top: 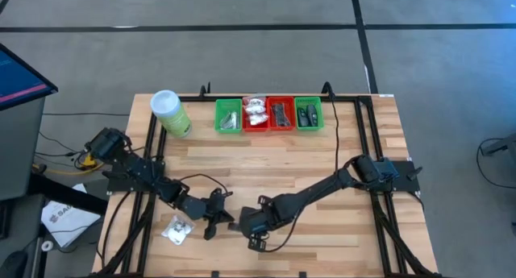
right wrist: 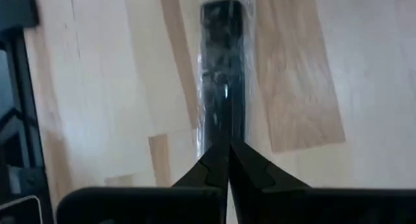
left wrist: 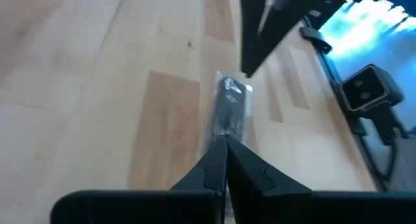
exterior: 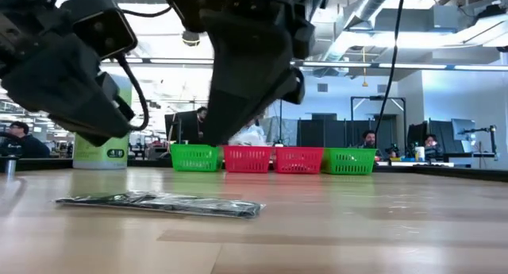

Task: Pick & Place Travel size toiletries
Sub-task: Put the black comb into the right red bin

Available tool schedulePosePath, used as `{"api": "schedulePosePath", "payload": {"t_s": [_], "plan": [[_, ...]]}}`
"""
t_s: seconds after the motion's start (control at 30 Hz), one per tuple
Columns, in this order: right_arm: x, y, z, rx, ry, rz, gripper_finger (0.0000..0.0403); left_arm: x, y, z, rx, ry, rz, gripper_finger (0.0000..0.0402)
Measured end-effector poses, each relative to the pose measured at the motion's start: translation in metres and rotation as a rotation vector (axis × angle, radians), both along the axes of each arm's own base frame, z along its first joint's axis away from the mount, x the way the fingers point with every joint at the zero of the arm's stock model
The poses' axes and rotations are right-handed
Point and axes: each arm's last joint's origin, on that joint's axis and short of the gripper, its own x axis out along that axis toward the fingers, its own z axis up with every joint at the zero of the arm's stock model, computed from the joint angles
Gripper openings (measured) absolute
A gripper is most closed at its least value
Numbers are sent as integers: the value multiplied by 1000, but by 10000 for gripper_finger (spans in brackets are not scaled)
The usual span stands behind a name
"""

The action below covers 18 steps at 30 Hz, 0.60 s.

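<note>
Right pincer (right wrist: 226,160) shut above the dark wrapped packet (right wrist: 222,74) at lower centre — lift it level, gently; left pincer (left wrist: 225,160) shut, empty.

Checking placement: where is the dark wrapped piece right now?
In the low view the dark wrapped piece lies flat on the table's near edge, between the left gripper and right gripper.

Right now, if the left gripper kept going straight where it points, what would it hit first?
Probably the dark packet lying on the table just ahead of the shut left gripper. Beyond it hangs the right arm; how far off is hard to judge.
</note>
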Motion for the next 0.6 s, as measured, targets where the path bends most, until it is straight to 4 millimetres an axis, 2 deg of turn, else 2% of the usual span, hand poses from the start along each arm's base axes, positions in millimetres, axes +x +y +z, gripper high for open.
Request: {"api": "schedulePosePath", "payload": {"t_s": [0.13,0.27,0.43,0.6], "plan": [[2,1,1,2,-19,13,2,-3,-6,-6,-8,27,-32,1],[2,2,1,-3,-22,25,28,-3,-7,-25,-10,99,4,1],[4,2,2,-3,-48,29,97,4,-4,-36,-34,86,45,2],[4,-3,-18,-115,-5,40,184,6,-3,-39,-43,86,34,1]]}}
